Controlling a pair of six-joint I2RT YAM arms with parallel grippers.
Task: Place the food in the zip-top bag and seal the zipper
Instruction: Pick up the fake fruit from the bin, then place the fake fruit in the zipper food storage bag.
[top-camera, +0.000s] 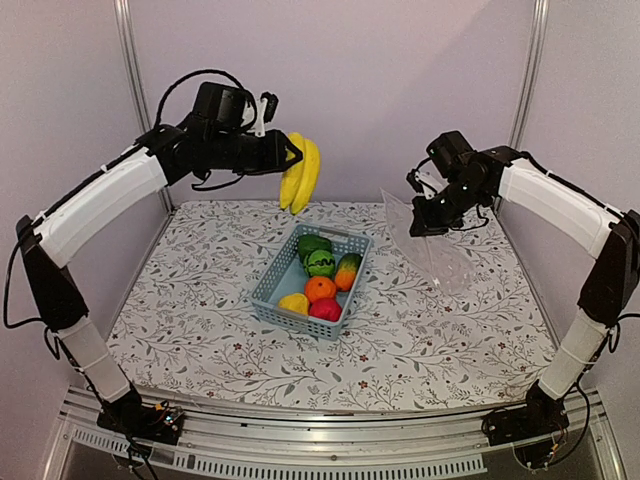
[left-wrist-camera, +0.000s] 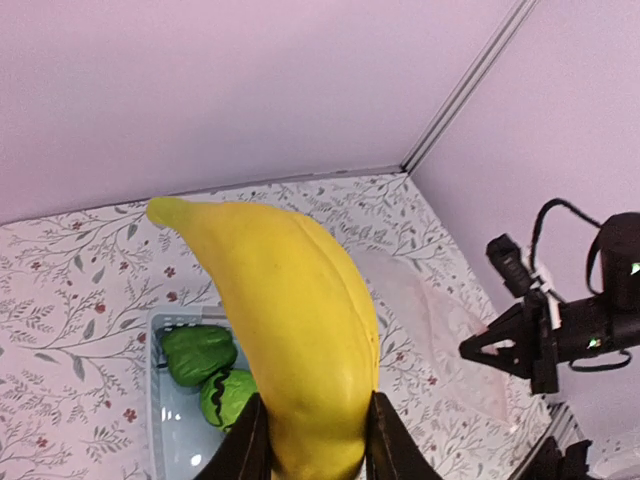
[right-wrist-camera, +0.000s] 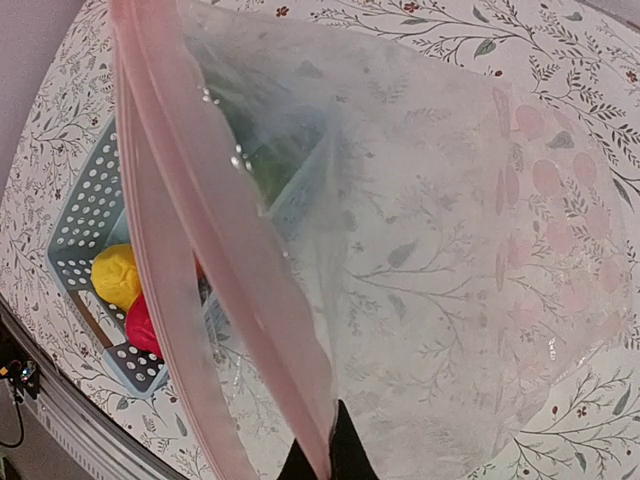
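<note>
My left gripper (top-camera: 289, 153) is shut on the yellow banana (top-camera: 301, 174) and holds it high above the table's back, behind the basket; the banana fills the left wrist view (left-wrist-camera: 290, 320). My right gripper (top-camera: 428, 212) is shut on the mouth edge of the clear zip-top bag (top-camera: 435, 250), which hangs down to the table at the right. In the right wrist view the bag (right-wrist-camera: 450, 260) hangs with its mouth parted and the pinkish zipper strip (right-wrist-camera: 200, 260) runs up from my gripper (right-wrist-camera: 327, 462). Green pepper (top-camera: 311, 245), melon (top-camera: 320, 263), mango (top-camera: 347, 270), orange (top-camera: 320, 289), apple (top-camera: 325, 310) and a yellow fruit (top-camera: 294, 303) lie in the basket.
The blue-grey lattice basket (top-camera: 274, 282) stands mid-table on the floral cloth. Pale walls with metal posts (top-camera: 131, 60) close the back and sides. The table's near edge is a metal rail (top-camera: 330, 445).
</note>
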